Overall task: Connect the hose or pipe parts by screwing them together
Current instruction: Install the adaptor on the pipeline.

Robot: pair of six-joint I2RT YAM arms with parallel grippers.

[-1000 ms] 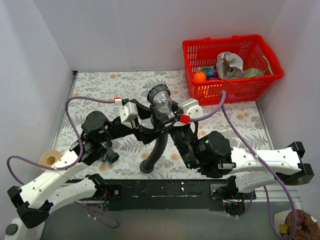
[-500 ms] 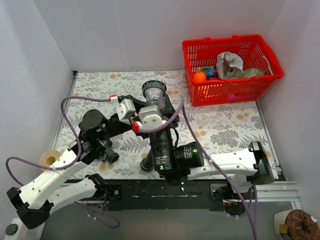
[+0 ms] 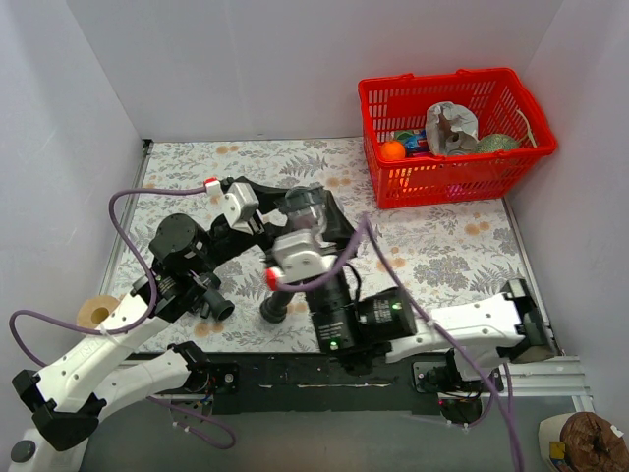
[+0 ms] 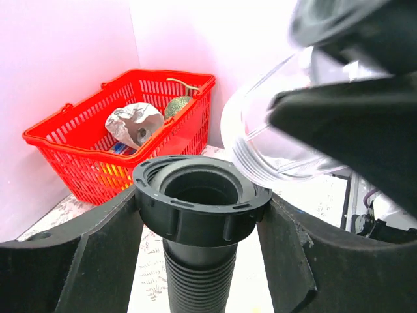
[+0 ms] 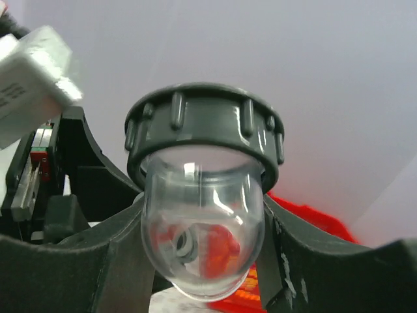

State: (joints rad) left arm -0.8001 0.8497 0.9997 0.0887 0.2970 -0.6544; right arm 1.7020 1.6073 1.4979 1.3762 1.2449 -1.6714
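Overhead: looks steeply down from the near edge. Wrists: look close, nearly level, toward shared red plastic basket.
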